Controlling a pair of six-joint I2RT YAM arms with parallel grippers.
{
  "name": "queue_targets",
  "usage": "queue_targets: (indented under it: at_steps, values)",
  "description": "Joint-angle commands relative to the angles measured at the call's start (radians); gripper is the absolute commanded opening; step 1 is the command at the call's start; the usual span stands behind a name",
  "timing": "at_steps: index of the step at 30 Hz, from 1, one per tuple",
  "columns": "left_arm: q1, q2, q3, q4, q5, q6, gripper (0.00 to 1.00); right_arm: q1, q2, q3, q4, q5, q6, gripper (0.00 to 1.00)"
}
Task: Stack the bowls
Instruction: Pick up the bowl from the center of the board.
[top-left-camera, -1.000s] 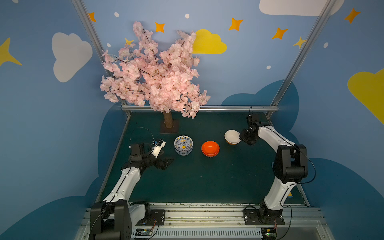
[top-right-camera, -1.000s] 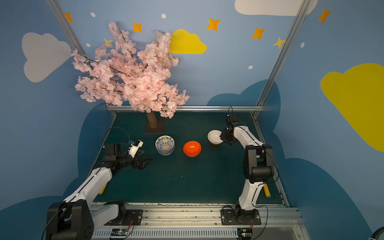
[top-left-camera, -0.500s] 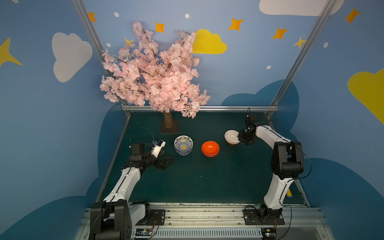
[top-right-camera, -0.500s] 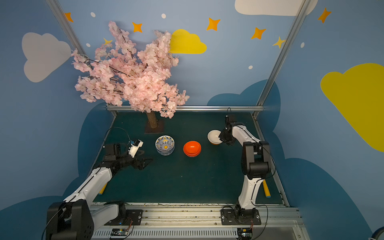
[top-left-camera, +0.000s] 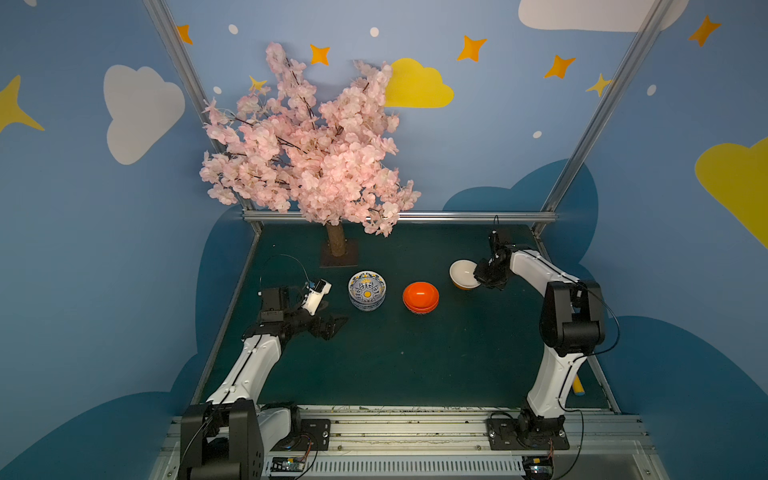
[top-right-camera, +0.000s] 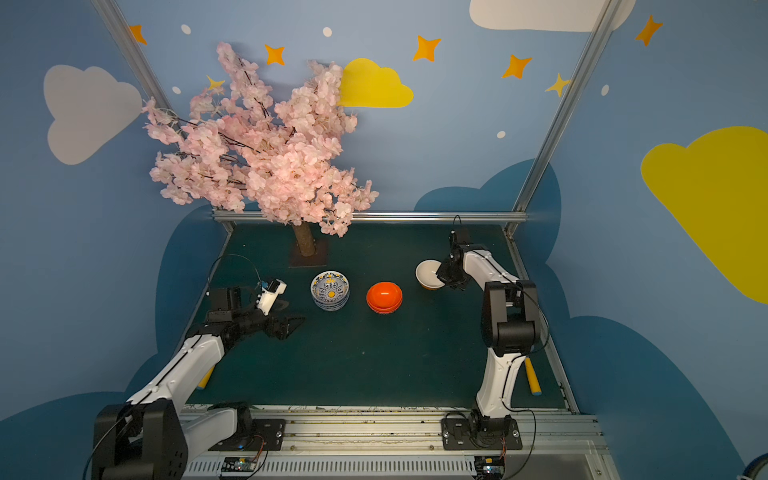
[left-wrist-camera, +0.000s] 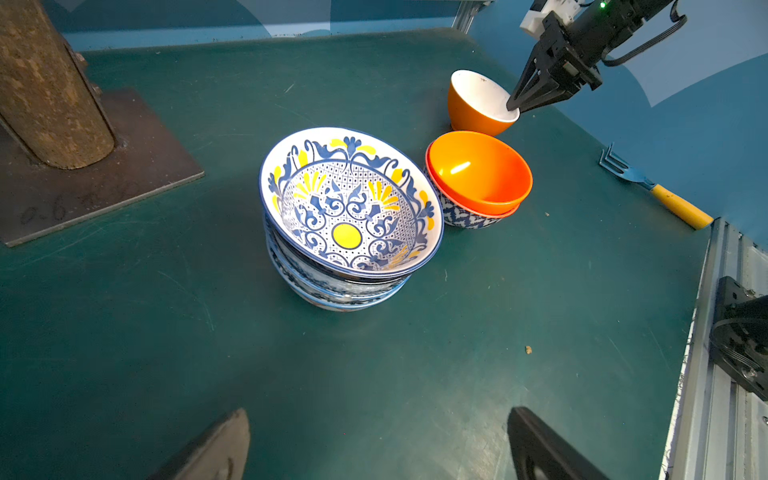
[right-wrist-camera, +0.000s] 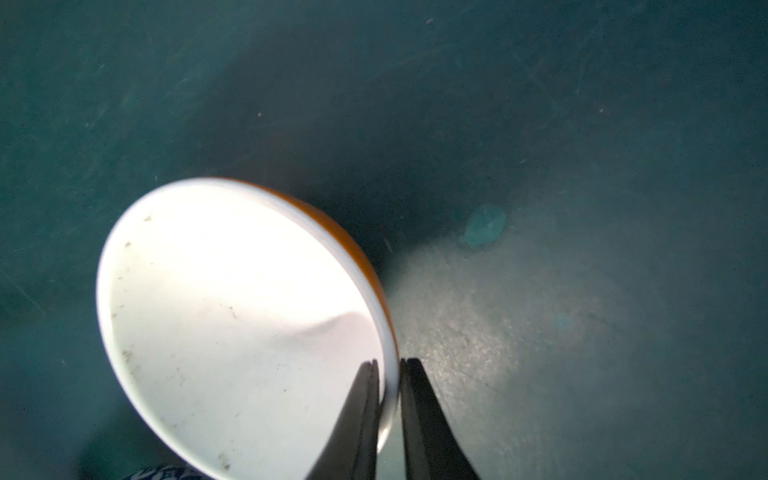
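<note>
A white-lined orange bowl (top-left-camera: 462, 272) (top-right-camera: 428, 272) (left-wrist-camera: 473, 104) (right-wrist-camera: 232, 316) sits tilted at the back right of the green mat. My right gripper (right-wrist-camera: 388, 365) (left-wrist-camera: 513, 107) is shut on its rim, one finger inside and one outside. A glossy orange bowl (top-left-camera: 420, 296) (top-right-camera: 384, 296) (left-wrist-camera: 478, 174) is nested in a blue-and-white zigzag bowl at the middle. To its left stands a stack of blue-and-white bowls (top-left-camera: 366, 289) (top-right-camera: 330, 289) (left-wrist-camera: 349, 208), the top one with yellow. My left gripper (left-wrist-camera: 378, 411) (top-left-camera: 332, 326) hangs open and holds nothing, in front and to the left of that stack.
A pink blossom tree with its trunk (top-left-camera: 337, 245) (left-wrist-camera: 54, 83) on a metal base plate stands behind the stack. A blue fork with a yellow handle (left-wrist-camera: 648, 183) (top-right-camera: 532, 376) lies by the right edge. Another yellow handle (top-right-camera: 205, 376) lies under my left arm.
My right gripper's fingers have closed onto the white-lined bowl's rim, and the right arm has shifted slightly. The left arm and the two stacks have not moved.
</note>
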Motion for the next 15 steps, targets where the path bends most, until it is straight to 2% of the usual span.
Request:
queue_targets:
  at_steps: [1,3,15]
  values:
    - [0.001,-0.009,-0.010,0.004,0.011,0.000,1.00,-0.002,0.003,0.022,-0.004,-0.002,-0.002,0.08]
    - [0.001,-0.008,-0.010,0.005,0.010,0.000,1.00,-0.003,-0.009,0.017,-0.004,-0.002,0.000,0.00]
    - [0.001,-0.015,-0.010,0.003,0.010,0.000,1.00,0.003,-0.101,-0.001,-0.025,-0.011,0.023,0.00]
